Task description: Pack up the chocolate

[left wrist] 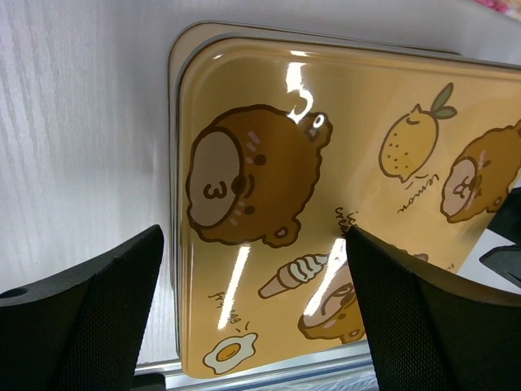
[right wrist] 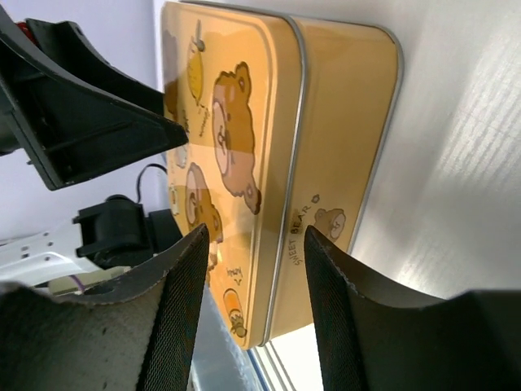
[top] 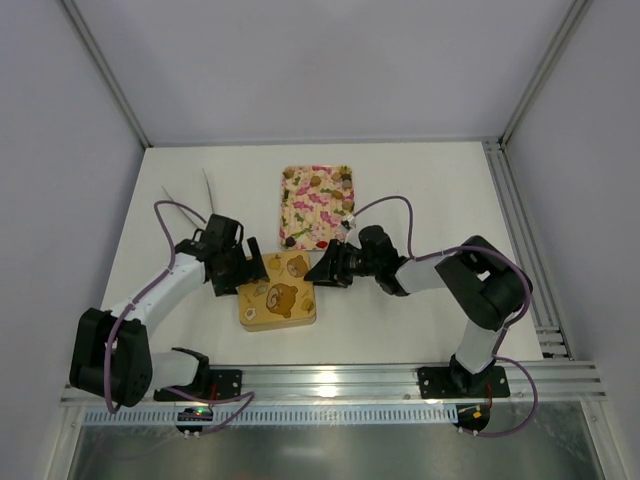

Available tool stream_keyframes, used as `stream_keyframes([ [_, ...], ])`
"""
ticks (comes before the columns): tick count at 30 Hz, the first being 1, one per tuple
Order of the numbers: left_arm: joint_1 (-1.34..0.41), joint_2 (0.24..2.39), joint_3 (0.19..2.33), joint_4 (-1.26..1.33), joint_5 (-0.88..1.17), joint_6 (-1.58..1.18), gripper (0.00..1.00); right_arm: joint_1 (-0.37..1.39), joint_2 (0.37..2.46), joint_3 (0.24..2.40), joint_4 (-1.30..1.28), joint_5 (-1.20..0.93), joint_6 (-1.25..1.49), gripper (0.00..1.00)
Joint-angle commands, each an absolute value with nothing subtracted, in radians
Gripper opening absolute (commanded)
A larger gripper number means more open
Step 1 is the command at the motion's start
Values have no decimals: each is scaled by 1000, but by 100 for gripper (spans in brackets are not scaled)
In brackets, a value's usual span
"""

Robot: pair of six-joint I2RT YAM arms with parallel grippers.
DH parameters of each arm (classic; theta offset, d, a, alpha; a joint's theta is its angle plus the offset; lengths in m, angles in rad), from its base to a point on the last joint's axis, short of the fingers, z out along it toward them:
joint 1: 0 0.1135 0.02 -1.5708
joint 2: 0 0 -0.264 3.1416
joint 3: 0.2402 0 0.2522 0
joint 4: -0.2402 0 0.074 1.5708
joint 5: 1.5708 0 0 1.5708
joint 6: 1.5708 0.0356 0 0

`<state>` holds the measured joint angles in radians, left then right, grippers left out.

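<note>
Left gripper point(left wrist: 254, 244) hangs with its fingers spread wide over the bear-printed lid point(left wrist: 326, 163), at the 10 o'clock edge of the gold box point(right wrist: 342, 138) in the top view. Right gripper point(right wrist: 254, 244) sits at the box's 2 o'clock corner, fingers parted, with the lid's rim showing between them; whether they touch it cannot be told. The lid is on, so whatever is inside is hidden. A floral tray point(top: 317, 206) lies at the box's 12 o'clock on the white table point(top: 420, 200).

White table point(top: 420, 190), grey enclosure walls point(top: 300, 60), aluminium rail point(top: 330, 378) near edge.
</note>
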<state>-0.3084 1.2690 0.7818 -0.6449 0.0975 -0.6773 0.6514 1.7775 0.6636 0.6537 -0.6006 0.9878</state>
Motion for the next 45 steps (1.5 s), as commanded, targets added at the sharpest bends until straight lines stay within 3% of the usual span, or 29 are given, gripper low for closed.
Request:
stream_keyframes([
  [1, -311, 1275, 799, -666, 35, -702, 90, 666, 1736, 718, 503, -537, 888, 53],
  [12, -311, 1311, 700, -634, 26, -810, 86, 730, 1744, 819, 184, -393, 758, 53],
  [28, -348, 1354, 664, -555, 104, -850, 79, 756, 1697, 789, 100, -325, 750, 43],
  [40, -492, 1407, 733, -540, 60, -905, 77, 755, 1545, 672, 68, -255, 756, 43],
  [45, -486, 1358, 799, -612, 8, -848, 83, 735, 1516, 695, 22, -250, 735, 47],
])
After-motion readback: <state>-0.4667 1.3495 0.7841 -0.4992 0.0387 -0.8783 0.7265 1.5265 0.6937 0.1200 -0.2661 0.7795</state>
